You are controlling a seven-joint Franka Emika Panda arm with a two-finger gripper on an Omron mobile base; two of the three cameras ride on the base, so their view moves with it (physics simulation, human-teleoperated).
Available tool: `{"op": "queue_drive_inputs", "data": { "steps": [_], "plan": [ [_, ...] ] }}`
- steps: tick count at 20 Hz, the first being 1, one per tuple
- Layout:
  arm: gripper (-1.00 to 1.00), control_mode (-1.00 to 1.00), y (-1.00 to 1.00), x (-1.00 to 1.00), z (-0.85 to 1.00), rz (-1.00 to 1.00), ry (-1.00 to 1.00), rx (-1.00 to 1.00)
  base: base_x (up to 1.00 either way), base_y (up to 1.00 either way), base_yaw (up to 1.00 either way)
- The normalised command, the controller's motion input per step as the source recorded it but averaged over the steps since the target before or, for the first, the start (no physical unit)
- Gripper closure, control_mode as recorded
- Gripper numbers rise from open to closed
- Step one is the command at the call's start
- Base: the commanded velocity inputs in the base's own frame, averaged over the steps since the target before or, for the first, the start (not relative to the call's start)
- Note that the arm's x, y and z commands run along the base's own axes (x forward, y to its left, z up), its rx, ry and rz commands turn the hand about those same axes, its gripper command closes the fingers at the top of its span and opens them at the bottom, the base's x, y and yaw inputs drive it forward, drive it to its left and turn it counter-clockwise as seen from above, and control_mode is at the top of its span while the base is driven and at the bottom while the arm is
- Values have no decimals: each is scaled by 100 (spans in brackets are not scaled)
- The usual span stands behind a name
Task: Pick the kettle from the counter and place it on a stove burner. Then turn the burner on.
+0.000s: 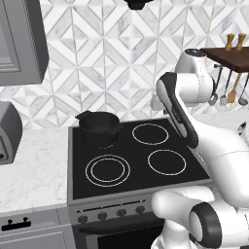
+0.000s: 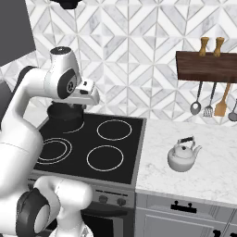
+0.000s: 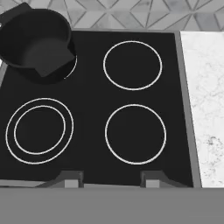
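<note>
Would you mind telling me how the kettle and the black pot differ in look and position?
The kettle is pale and silvery, while the black pot is dark. The kettle stands on the white counter right of the cooktop; the pot sits on the cooktop's rear left burner. The kettle has a lid and arched handle; the pot is open-topped. Both stand upright, untouched.

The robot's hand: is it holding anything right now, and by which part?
Nothing. The hand hangs open over the black glass cooktop; the small white-silver kettle sits untouched on the white marble counter.
</note>
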Motion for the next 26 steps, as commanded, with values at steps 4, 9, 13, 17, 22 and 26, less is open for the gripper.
{"op": "queue_drive_inputs", "data": {
  "steps": [4, 9, 13, 17, 22, 26],
  "plan": [
    [-100, -100, -63, -12, -3, -16, -1, 2, 0, 0, 0],
    [-100, -100, -100, -31, -13, -39, 0, 4, 0, 0, 0],
    [-100, -100, -100, -2, -16, -47, 0, 0, 0, 0, 0],
    [-100, -100, -100, 0, -26, -47, 0, 6, 0, 0, 0],
    [-100, -100, -100, 15, -30, -37, 1, 12, 0, 0, 0],
    [-100, -100, -100, 27, -26, -33, 8, 18, 0, 0, 0]
  ]
}}
